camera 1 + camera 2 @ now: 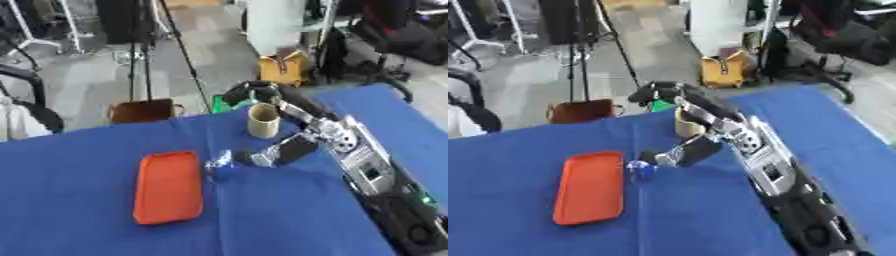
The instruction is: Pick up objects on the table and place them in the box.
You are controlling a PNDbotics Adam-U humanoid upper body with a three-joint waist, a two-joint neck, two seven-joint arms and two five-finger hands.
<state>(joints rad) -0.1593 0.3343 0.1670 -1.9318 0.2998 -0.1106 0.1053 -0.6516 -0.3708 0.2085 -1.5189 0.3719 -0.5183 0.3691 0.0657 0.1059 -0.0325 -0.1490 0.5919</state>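
We see the robot's right hand point(284, 150) reaching in over the blue tablecloth point(79, 200), its fingers pointing toward the flat orange rectangular tray point(169, 186). Whether those fingers are spread or curled we cannot tell (they blur into a dark mass). At their tips, just beside the tray's far-right corner, lies a small crumpled silvery-blue object point(219, 161) on the cloth. A tan cylindrical cup point(263, 120) stands upright beyond the tray, just behind the hand.

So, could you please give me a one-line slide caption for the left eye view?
Right hand held level beside a small blue-and-silver object, between the orange tray and tan cup on the blue table.
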